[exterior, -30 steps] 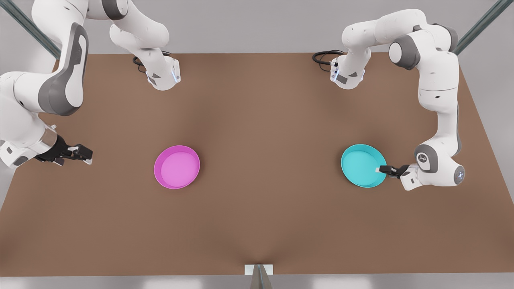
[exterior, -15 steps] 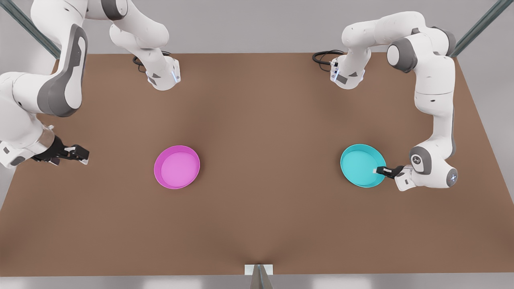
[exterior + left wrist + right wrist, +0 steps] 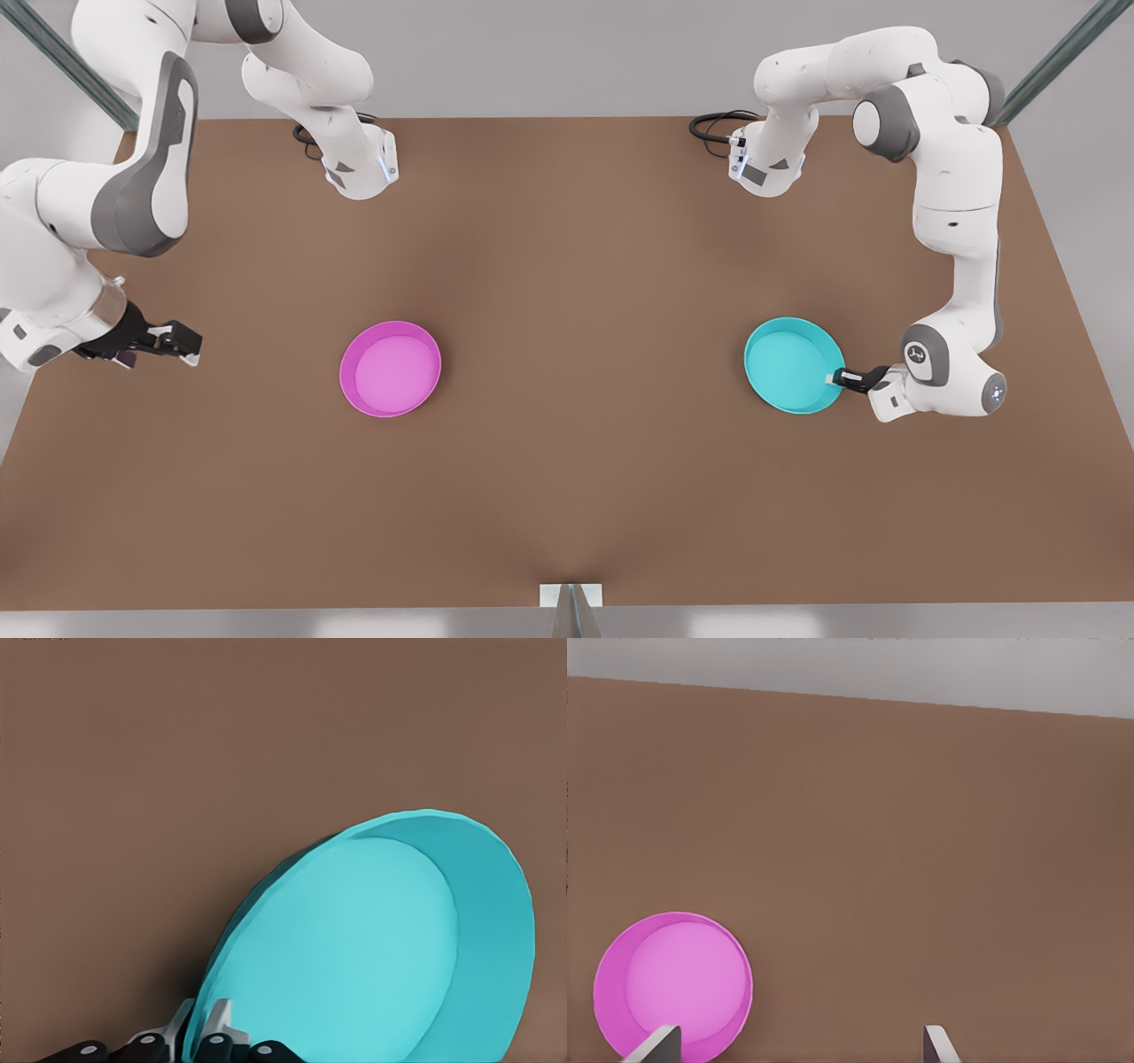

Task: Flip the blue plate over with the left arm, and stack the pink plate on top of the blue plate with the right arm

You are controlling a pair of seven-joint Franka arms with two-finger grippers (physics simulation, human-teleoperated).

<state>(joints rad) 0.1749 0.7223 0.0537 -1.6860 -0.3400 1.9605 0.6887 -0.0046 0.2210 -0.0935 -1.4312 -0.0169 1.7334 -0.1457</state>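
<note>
Brown tabletop [image 3: 567, 461] carries the round turquoise blue plate [image 3: 788, 365] at the front view's right, its rim pinched by the left gripper [image 3: 837, 378], which should lift before rolling it over, while the spread-fingered right gripper [image 3: 182, 341] waits well apart from the round magenta pink plate [image 3: 390, 369].

Blue plate [image 3: 791, 363] now shifted toward pink plate [image 3: 390, 369], left gripper [image 3: 838, 378] with it.

Blue plate [image 3: 354, 948] — its lower rim cut off by the frame edge.
</note>
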